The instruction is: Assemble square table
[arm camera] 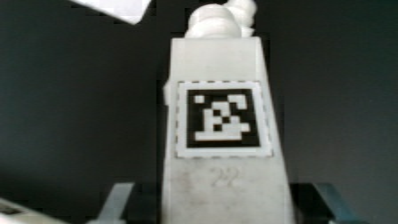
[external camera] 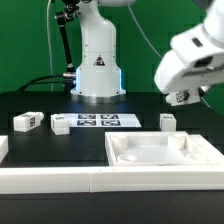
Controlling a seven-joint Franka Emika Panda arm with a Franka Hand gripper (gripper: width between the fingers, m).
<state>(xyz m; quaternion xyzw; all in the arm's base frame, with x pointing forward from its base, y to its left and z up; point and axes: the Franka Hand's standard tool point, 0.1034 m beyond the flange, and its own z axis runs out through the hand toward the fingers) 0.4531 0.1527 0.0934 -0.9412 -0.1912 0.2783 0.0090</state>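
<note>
Arm (external camera: 97,40): glossy white rounded casings. Base column (external camera: 97,55), farthest from fingers (arm camera: 118,200): black triangular mark (external camera: 98,62), blue-lit ring (external camera: 77,76). Black cables (external camera: 62,50) alongside. Bulbous white housing (external camera: 195,55) directly behind the dark grey fingers.

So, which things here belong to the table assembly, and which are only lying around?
Part of the job: tabletop; three loose leg blocks; a fourth leg, held in the hand.
Just lying about: marker board; white border rails.
</note>
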